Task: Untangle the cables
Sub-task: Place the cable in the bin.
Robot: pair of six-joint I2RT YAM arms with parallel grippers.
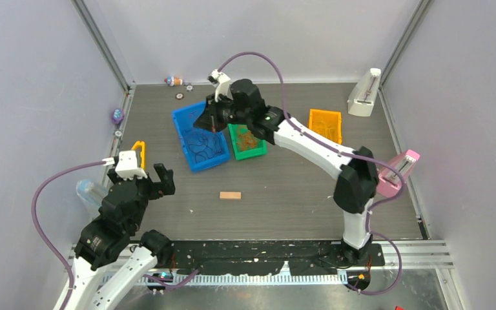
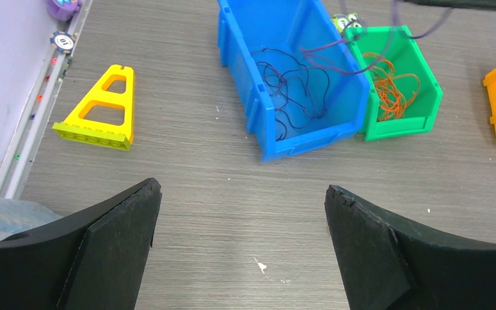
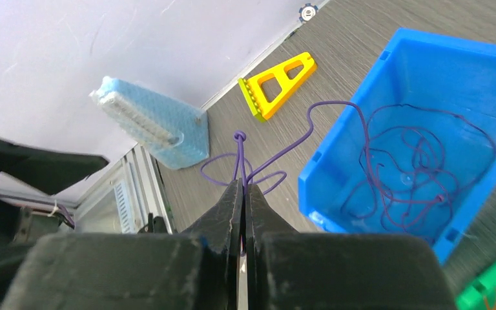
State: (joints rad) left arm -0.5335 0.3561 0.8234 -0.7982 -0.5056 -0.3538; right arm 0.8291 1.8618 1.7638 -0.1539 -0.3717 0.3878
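right gripper (image 3: 242,187): pinching a thin purple cable (image 3: 239,136), looped over blue plastic bin (image 3: 426,71)
left gripper (image 2: 242,194): wide open above grainy bench (image 2: 187,148)

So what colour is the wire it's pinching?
Purple. The cable in the right gripper shows best in the right wrist view.

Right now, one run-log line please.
right hand: shut on purple cable | purple cable: trails into blue bin | left hand: open, empty | orange cables: in green bin
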